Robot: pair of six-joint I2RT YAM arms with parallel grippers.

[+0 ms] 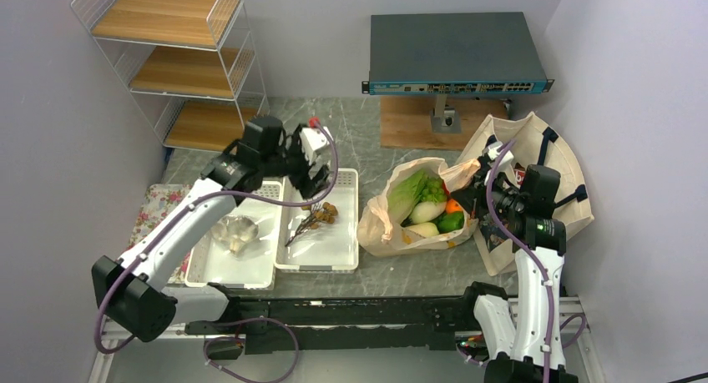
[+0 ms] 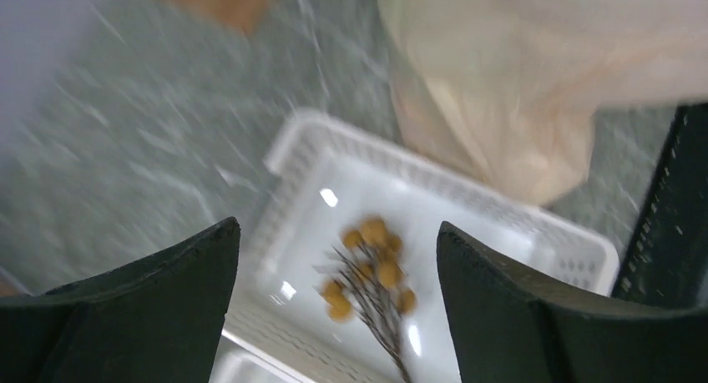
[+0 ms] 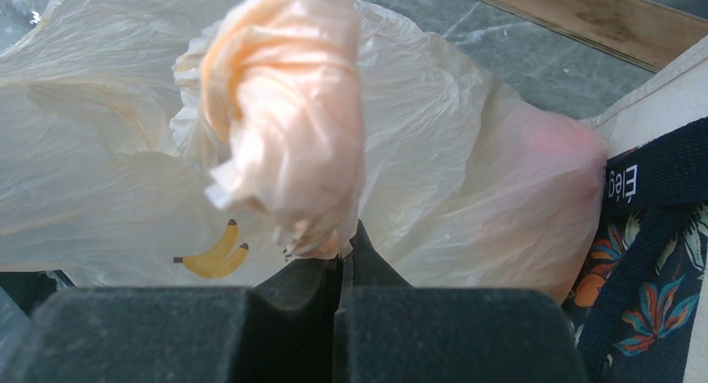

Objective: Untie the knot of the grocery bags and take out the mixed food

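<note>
Peach bag top [image 3: 284, 124] clamped by right gripper [image 3: 341, 266]; unloading; left gripper [image 2: 334, 233] wide, empty; next, cabbage [image 1: 409, 191] at three o'clock.

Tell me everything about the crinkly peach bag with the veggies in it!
The peach plastic bag is thin, crinkly and slightly see-through, with a little yellow banana picture printed on it. It sits on the grey table, beside the white tray and pressed against the canvas tote. Its mouth gapes open, showing leafy greens, white radishes and something orange inside. The right fingers are shut on a twisted bunch of its plastic, holding that bit up.
</note>
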